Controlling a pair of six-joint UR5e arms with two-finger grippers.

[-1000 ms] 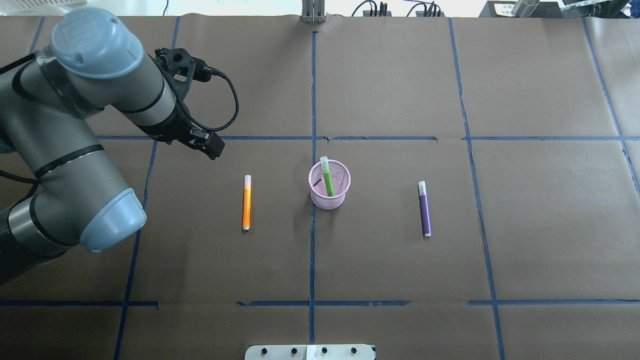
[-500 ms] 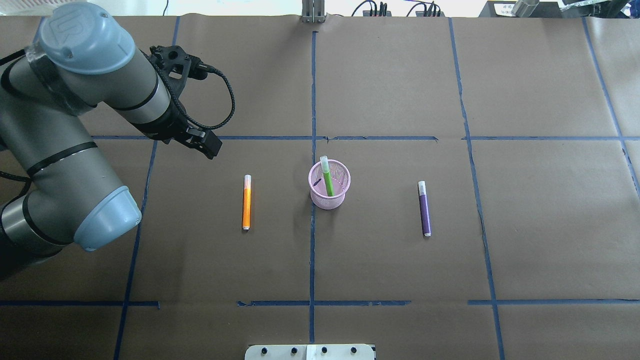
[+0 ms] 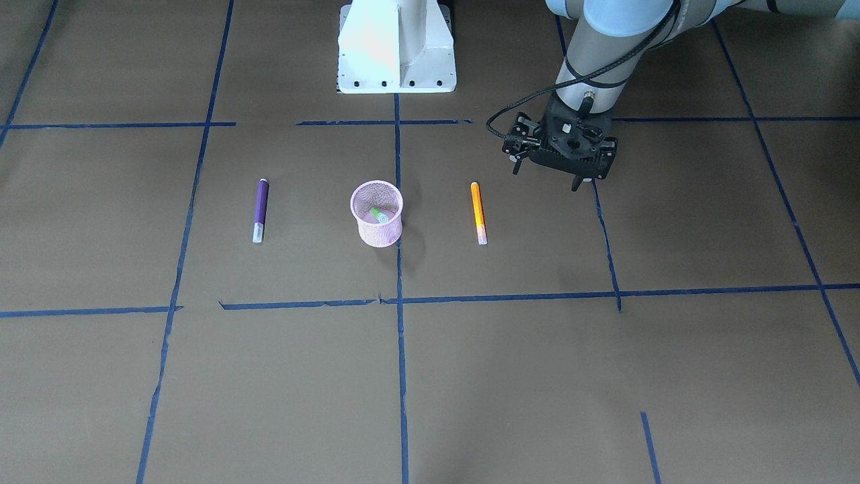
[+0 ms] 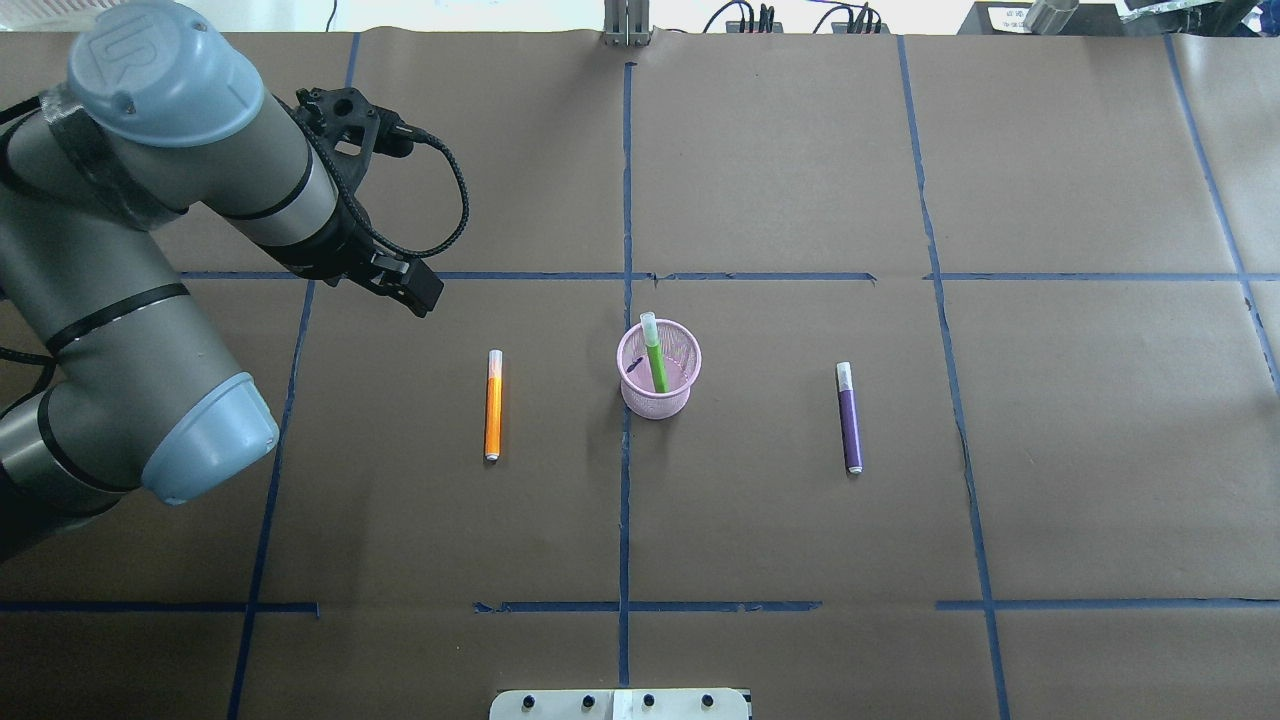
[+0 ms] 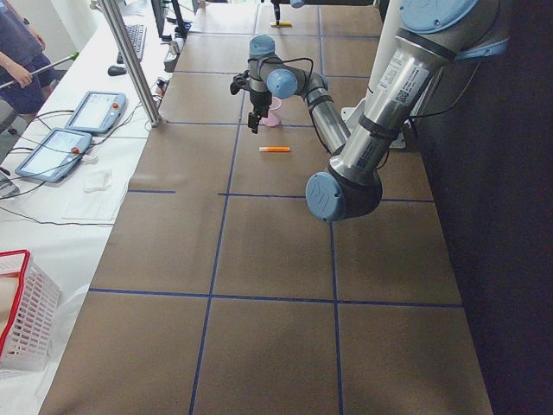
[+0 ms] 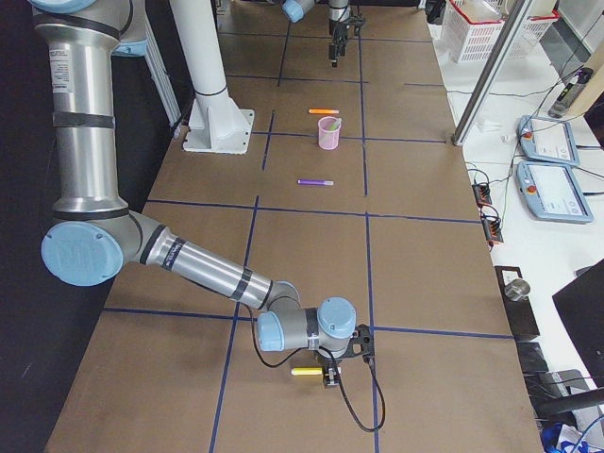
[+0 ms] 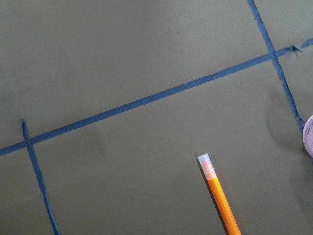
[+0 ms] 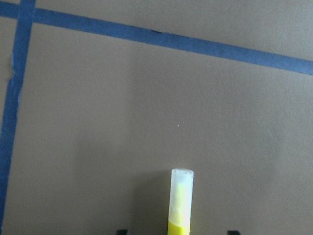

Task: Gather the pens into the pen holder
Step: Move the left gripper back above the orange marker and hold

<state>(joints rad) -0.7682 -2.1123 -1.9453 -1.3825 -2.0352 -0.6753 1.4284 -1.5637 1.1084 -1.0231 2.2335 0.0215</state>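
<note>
Brown-papered surface (image 4: 800, 180) with blue tape grid (image 4: 625, 500).
Left claw (image 3: 545, 179): spread wide, empty, hovering.
Orange pen (image 4: 493, 410): lying flat, nearest that claw.
Pink mesh pen holder (image 4: 660, 403): beyond, green pen (image 4: 656, 360) standing inside.
Purple pen (image 4: 850, 425): flat, farthest off.
Right claw (image 6: 329, 380): tips apart, yellow pen (image 8: 181, 196) between them.

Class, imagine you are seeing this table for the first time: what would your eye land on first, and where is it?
First comes the small pink wire-mesh cup at the centre of the brown paper-covered table, with a bright green pen standing in it. A slim orange pen and a slim purple pen lie flat on either side of it. The left gripper hangs open above the table near the orange one.
</note>
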